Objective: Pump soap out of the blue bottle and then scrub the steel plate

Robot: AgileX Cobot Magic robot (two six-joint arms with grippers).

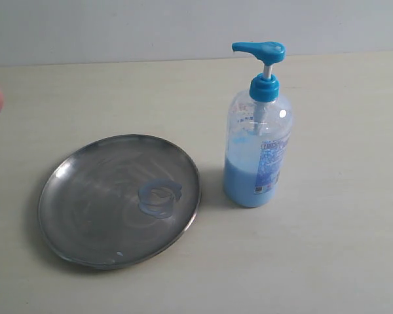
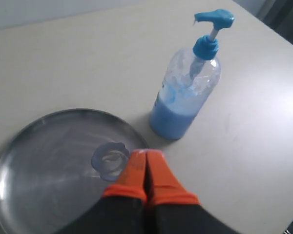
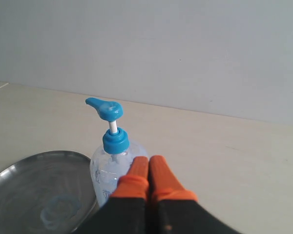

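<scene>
- The bottle (image 1: 258,154) stands upright on the table (image 1: 327,261), just beside the plate (image 1: 85,196) on its right in the exterior view, not touching it. Its pump head is up, with the spout over the gap toward the plate.
- Soap (image 1: 160,199) lies on the plate as a smeared pale blue ring, on the side near the bottle. We judge that the pumping is done.
- Faint swirls mark the steel, and a small pale fleck sits near the front rim. The ring keeps its shape, so we judge the scrubbing barely begun, or not begun at all.
- Our left gripper (image 2: 145,156) is pressed closed with nothing between its fingers. It hangs high above the table, away from the plate and the ring.
- Our right gripper (image 3: 147,163) is also clenched and empty, in front of the bottle and apart from it.
- What is left, as we read it: spreading the ring across the whole plate.
</scene>
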